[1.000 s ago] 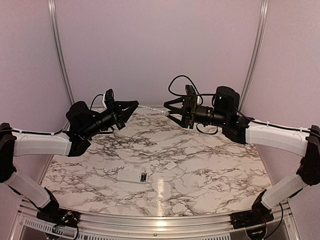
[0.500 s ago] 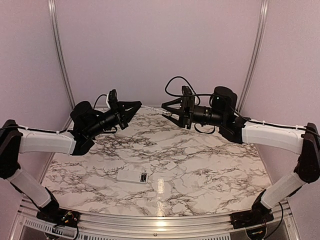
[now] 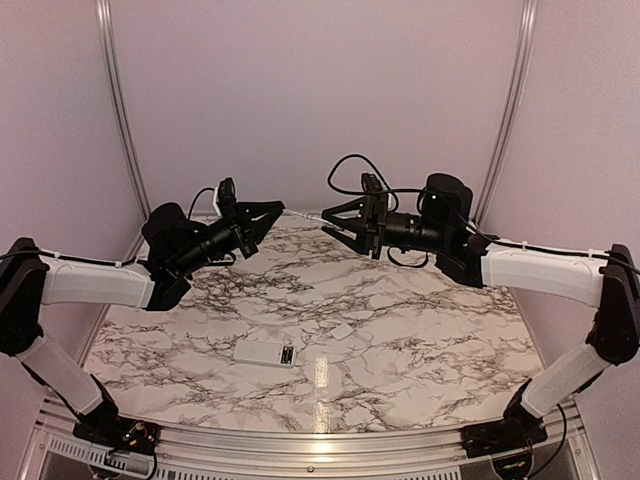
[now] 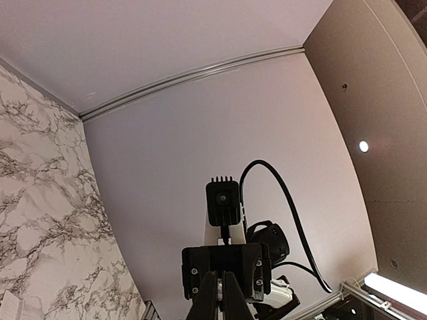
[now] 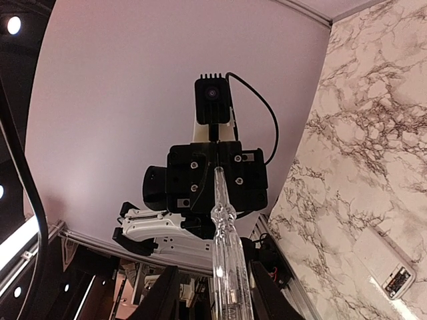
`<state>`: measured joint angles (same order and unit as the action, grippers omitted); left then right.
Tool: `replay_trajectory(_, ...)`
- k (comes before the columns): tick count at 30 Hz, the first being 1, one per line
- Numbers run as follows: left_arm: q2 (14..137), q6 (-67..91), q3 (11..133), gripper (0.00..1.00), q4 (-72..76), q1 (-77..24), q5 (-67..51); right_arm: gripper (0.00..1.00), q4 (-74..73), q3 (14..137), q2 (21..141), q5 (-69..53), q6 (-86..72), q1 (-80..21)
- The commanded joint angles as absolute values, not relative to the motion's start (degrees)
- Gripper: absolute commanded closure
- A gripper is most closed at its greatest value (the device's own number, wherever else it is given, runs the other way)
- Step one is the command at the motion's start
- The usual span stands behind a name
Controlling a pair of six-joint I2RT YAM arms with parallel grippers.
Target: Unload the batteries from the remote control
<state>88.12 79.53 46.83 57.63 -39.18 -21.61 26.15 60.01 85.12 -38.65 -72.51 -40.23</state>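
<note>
The white remote control (image 3: 265, 352) lies flat on the marble table, with a dark recess (image 3: 287, 355) at its right end; it also shows in the right wrist view (image 5: 385, 269). No batteries can be made out. Both arms are raised above the far side of the table, facing each other. My left gripper (image 3: 272, 212) (image 4: 219, 277) is shut on the tip of a long clear rod (image 3: 300, 215) (image 5: 223, 220). My right gripper (image 3: 328, 222) (image 5: 215, 265) straddles the rod's thick end, its fingers (image 5: 163, 293) apart from it.
A small white squarish cover piece (image 3: 342, 331) lies on the table (image 3: 420, 300) right of the remote. Aluminium frame posts (image 3: 118, 100) and pale walls close in the back and sides. A metal rail (image 3: 320, 445) runs along the near edge.
My right gripper's jaws have narrowed around the clear rod. Both arms have kept about the same height, with the left gripper still shut on the rod's tip.
</note>
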Motion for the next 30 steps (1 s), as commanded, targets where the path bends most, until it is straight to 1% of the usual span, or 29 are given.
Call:
replay_trajectory(1, 88.73, 78.73, 47.04, 1.0, 58.54, -39.46, -22.22, 0.69, 27.48, 62.09, 86.23, -39.73, -72.68, -39.98)
replay_trajectory(13, 88.75, 77.94, 46.16, 1.0, 59.05, -39.46, -22.19, 0.87, 27.51, 62.53, 86.79, -40.25, -72.17, -39.99)
replay_trajectory(18, 88.62, 77.96, 45.42, 1.0, 59.56, -39.51, -22.16, 0.87, 27.6, 62.66, 86.67, -40.26, -72.07, -39.95)
replay_trajectory(22, 88.17, 77.96, 45.08, 1.0, 59.55, -39.55, -22.16, 0.76, 27.17, 63.01, 86.65, -40.08, -71.94, -39.98)
replay_trajectory(25, 87.76, 77.96, 44.47, 1.0, 59.59, -39.55, -22.14, 0.73, 27.17, 63.02, 86.58, -39.83, -71.86, -39.99)
replay_trajectory(27, 87.49, 77.97, 44.14, 1.0, 59.48, -39.55, -22.01, 0.73, 27.16, 63.1, 86.57, -39.73, -71.83, -39.95)
replay_trajectory(30, 86.9, 77.94, 43.47, 1.0, 59.42, -39.55, -21.79, 0.76, 27.18, 63.2, 86.57, -39.64, -71.69, -39.97)
